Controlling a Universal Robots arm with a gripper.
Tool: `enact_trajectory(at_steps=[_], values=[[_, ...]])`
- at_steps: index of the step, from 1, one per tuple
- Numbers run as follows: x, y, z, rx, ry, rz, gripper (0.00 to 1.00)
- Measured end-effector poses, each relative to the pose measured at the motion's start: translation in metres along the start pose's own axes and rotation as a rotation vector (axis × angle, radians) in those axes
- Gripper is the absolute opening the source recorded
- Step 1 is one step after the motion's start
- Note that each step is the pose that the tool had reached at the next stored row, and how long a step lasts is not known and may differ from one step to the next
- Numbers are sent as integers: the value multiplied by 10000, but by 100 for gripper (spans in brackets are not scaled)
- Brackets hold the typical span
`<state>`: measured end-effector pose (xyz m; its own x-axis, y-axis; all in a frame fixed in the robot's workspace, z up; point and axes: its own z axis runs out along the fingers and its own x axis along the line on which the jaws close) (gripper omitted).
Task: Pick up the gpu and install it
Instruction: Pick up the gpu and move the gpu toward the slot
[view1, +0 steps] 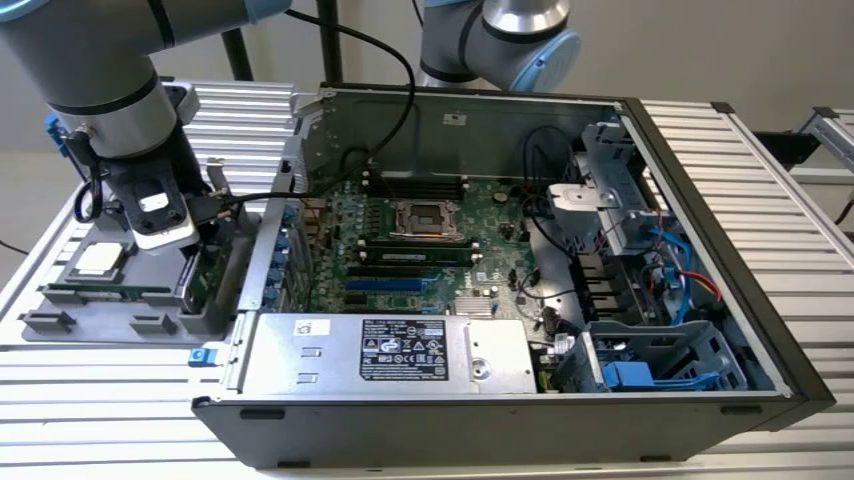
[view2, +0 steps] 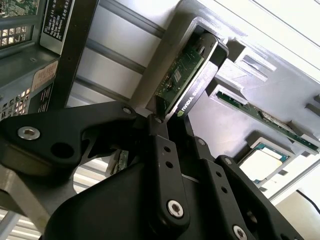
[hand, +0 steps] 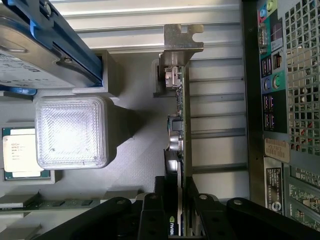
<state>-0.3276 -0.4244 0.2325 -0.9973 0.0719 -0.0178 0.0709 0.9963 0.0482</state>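
Exterior view: the arm reaches down over a grey holder (view1: 80, 320) that lies on the ribbed counter (view1: 107, 400) near its edge at the exterior view's left, just beside the open computer case (view1: 467, 430). The pincer (view1: 191, 248) is at the holder's case-side end, where the gpu (view1: 203, 290) stands on edge. Inside the case the motherboard (view1: 400, 240) lies bare, with the power supply (view1: 387, 350) along the near wall.

Second wrist view: the gpu (view2: 187, 80) sits upright in a slot of the holder (view2: 235, 95), green board on one face and black cooler on the other. The black fingers (view2: 157, 150) meet at its near end, one on each face (they look pressed against it). A memory stick (view2: 265, 117) and a processor (view2: 265, 157) lie in neighbouring recesses.

First wrist view: the gpu (hand: 177, 125) is seen edge-on, its silver end bracket (hand: 182, 40) at the far end. The pincer (hand: 175, 220) is clamped on the card, a finger (hand: 152, 220) against each face. A hard drive (hand: 30, 45) in a blue frame lies on the holder (hand: 135, 165), and the case's port panel (hand: 270, 75) stands just beside the card.
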Motion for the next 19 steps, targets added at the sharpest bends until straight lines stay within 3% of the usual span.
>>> enact_trajectory(at_steps=[12, 19], values=[[0, 1, -2, -5, -5, 0, 0], [-1, 4, -76, -1, -1, 0, 0]])
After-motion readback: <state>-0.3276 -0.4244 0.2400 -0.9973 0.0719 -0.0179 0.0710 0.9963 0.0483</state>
